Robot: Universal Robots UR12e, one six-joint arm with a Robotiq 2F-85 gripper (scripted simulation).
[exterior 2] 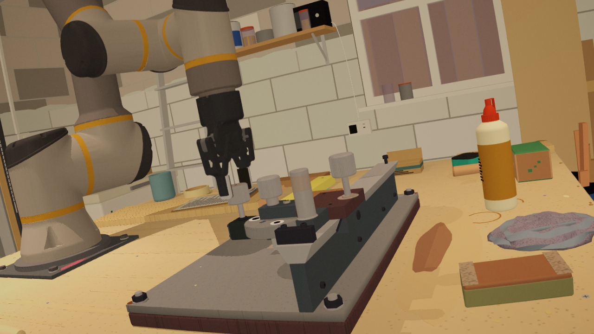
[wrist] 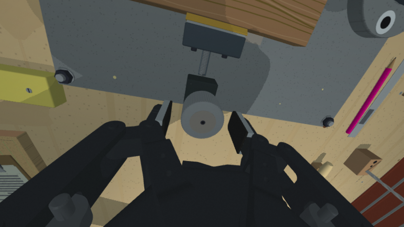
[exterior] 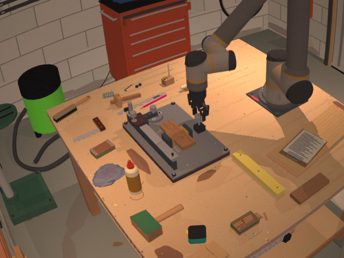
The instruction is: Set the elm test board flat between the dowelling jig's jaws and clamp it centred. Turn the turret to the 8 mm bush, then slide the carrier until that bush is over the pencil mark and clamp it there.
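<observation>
The dowelling jig sits bolted on a grey plate in the middle of the bench. The elm board lies flat across it between the two dark jaws. A grey knurled jaw knob stands on a black block at the plate's right edge, on a threaded screw. My gripper hangs straight down over that knob. It is open and holds nothing, with a finger on either side of the knob. The round turret and brown carrier block sit at the jig's far end, with more knobs on top.
A red tool chest stands behind the bench, with a green vacuum to its left. A pink pencil and steel rule lie just behind the jig. A glue bottle and a yellow level lie in front.
</observation>
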